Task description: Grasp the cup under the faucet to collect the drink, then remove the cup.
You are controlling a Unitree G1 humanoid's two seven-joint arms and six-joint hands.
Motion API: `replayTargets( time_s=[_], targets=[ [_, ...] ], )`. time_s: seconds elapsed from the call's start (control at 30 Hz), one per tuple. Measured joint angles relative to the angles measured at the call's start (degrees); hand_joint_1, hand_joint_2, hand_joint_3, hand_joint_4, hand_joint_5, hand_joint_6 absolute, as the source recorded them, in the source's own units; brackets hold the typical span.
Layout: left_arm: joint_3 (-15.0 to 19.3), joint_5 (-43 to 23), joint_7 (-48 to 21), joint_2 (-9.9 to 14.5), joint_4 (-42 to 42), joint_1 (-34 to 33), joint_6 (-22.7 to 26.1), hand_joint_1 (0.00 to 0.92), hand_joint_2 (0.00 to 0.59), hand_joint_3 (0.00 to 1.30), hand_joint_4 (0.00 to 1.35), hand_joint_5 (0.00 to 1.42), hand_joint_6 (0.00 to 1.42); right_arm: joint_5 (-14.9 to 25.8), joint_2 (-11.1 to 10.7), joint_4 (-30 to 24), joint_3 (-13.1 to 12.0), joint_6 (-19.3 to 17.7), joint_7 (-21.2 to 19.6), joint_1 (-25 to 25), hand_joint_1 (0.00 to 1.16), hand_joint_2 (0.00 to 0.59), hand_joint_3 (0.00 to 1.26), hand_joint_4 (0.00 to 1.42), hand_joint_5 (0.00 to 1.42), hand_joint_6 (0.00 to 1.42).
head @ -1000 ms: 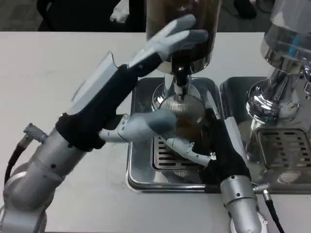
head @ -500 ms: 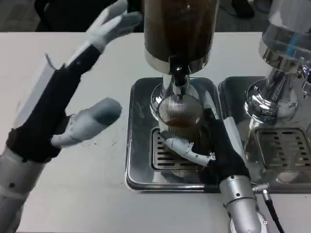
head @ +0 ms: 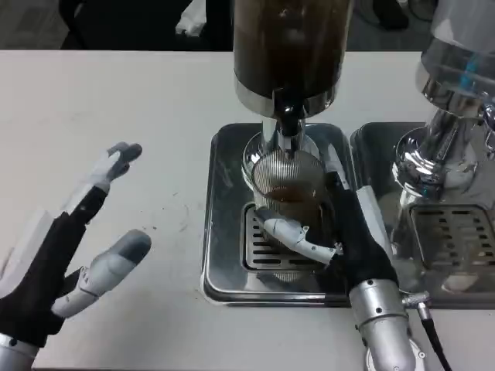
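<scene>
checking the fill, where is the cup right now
In the head view the ribbed clear cup stands on the drip tray right under the faucet, centre-right, with the right hand wrapped around it.

Bright, even light from above, white table [head: 116,93] a bit washed out, shiny white glare spots on the metal dispenser [head: 433,166] at the right, soft dark shadow under the left hand [head: 73,255], slightly grainy and soft picture, far edge dark

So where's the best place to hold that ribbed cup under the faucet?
Around its ribbed side wall, low down, coming from the robot's right, as the right hand already does. The cup stands upright on the drip tray, with the faucet blocking its top.
</scene>
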Motion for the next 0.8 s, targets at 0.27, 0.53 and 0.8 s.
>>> replayTargets(
  time_s=[0.27, 0.53, 0.8],
  targets=[
    [-2.4, 7.2, 4.1, 1.1, 6.5, 0.2, -1.3, 0.000, 0.154, 0.10, 0.00, 0.08, 0.01, 0.0, 0.8, 1.4, -0.1, -1.0, -0.8, -0.4, 0.79, 0.185, 0.00, 0.00, 0.03, 0.18],
    [-4.7, 8.4, 6.3, 1.2, 10.5, 0.2, -1.6, 0.000, 0.162, 0.11, 0.00, 0.08, 0.01, 0.8, 1.2, 4.5, -0.7, -2.9, -0.7, -2.0, 0.82, 0.191, 0.00, 0.01, 0.09, 0.23],
    [-5.0, 8.0, 7.4, 1.4, 11.0, 0.1, -2.0, 0.000, 0.157, 0.13, 0.00, 0.08, 0.01, 0.9, 1.4, 5.5, -0.8, -3.9, -0.8, -2.4, 0.93, 0.187, 0.00, 0.16, 0.21, 0.33]
  ],
)
